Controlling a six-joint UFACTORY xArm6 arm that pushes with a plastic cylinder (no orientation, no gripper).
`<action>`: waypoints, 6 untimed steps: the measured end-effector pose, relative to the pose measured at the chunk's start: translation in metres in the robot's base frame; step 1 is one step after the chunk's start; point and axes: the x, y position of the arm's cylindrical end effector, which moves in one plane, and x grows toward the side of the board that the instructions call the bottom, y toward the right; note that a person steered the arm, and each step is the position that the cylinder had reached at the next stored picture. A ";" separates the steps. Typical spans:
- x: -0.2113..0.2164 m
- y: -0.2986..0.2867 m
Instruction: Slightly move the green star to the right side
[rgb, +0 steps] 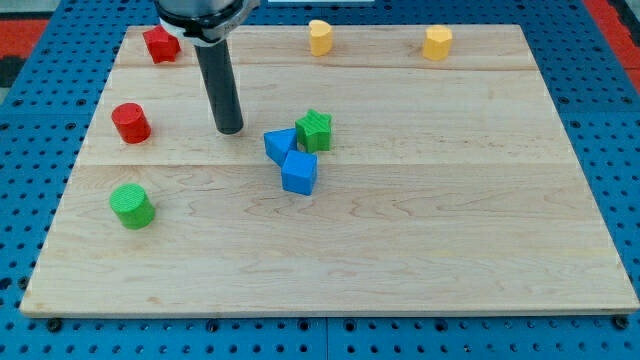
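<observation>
The green star (314, 130) sits near the middle of the wooden board (450, 220), touching a blue block (280, 145) at its lower left. A blue cube (299, 172) lies just below that one. My tip (230, 129) rests on the board to the left of the green star, about a block's width left of the upper blue block. The dark rod rises from the tip toward the view's top.
A red star (160, 44) sits at the top left and a red cylinder (130, 122) below it. A green cylinder (131, 205) is at the left. Two yellow blocks (320, 36) (437, 42) stand along the top edge.
</observation>
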 end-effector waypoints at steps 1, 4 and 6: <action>-0.013 0.038; 0.011 0.077; 0.059 0.012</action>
